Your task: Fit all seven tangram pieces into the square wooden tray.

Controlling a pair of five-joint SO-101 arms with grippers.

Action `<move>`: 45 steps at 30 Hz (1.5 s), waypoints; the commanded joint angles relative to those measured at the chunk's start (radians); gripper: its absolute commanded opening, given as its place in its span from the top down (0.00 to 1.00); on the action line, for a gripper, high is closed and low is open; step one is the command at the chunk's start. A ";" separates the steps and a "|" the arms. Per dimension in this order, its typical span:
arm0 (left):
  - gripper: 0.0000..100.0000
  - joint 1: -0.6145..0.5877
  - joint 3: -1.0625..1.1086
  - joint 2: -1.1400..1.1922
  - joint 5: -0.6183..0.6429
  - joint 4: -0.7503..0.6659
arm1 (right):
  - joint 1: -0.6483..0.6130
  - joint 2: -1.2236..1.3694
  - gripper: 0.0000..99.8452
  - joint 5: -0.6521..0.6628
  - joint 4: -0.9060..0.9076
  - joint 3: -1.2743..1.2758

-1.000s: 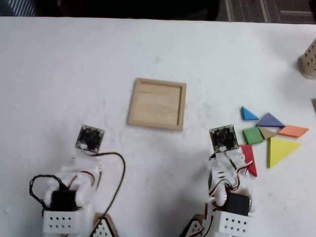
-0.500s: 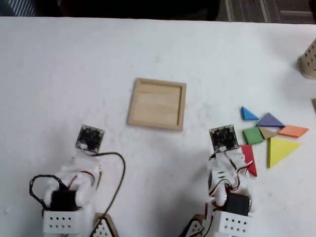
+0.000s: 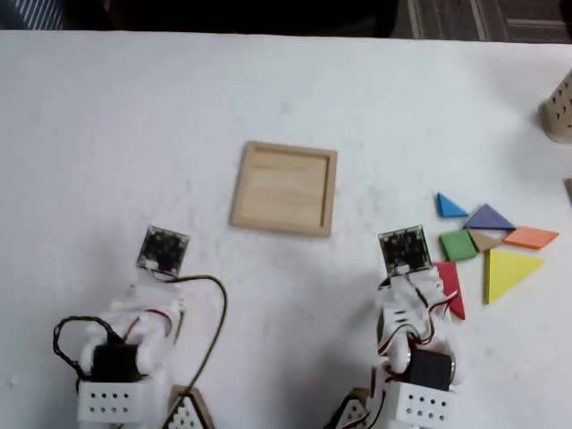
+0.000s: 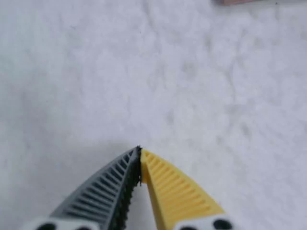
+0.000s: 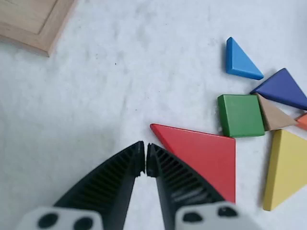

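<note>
The square wooden tray (image 3: 284, 189) lies near the table's middle with nothing in it; one corner of the tray (image 5: 33, 21) appears in the right wrist view. Right of it lie the tangram pieces: blue triangle (image 3: 450, 206), purple triangle (image 3: 490, 217), green square (image 3: 458, 245), tan triangle (image 3: 485, 239), orange parallelogram (image 3: 531, 237), yellow triangle (image 3: 507, 272) and red triangle (image 3: 450, 288). My right gripper (image 5: 145, 158) is shut and holds nothing, its tips just beside the red triangle (image 5: 204, 155). My left gripper (image 4: 139, 160) is shut over bare table, at the front left.
Both arms (image 3: 125, 349) sit near the front edge with a black cable looping beside the left one. A pale perforated object (image 3: 559, 109) stands at the far right edge. The table is white and open around the tray.
</note>
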 commanded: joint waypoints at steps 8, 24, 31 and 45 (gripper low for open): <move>0.98 0.015 -0.008 -0.010 -0.009 0.008 | 0.004 -0.013 0.98 -0.002 0.005 0.006; 0.98 0.013 -0.422 -0.001 -0.015 -0.117 | 0.005 -0.013 0.98 -0.002 0.005 0.006; 0.98 0.015 -0.655 0.364 0.068 -0.157 | 0.004 -0.013 0.98 -0.002 0.005 0.006; 0.83 0.180 -1.111 1.277 0.233 -0.160 | 0.004 -0.013 0.98 -0.002 0.005 0.006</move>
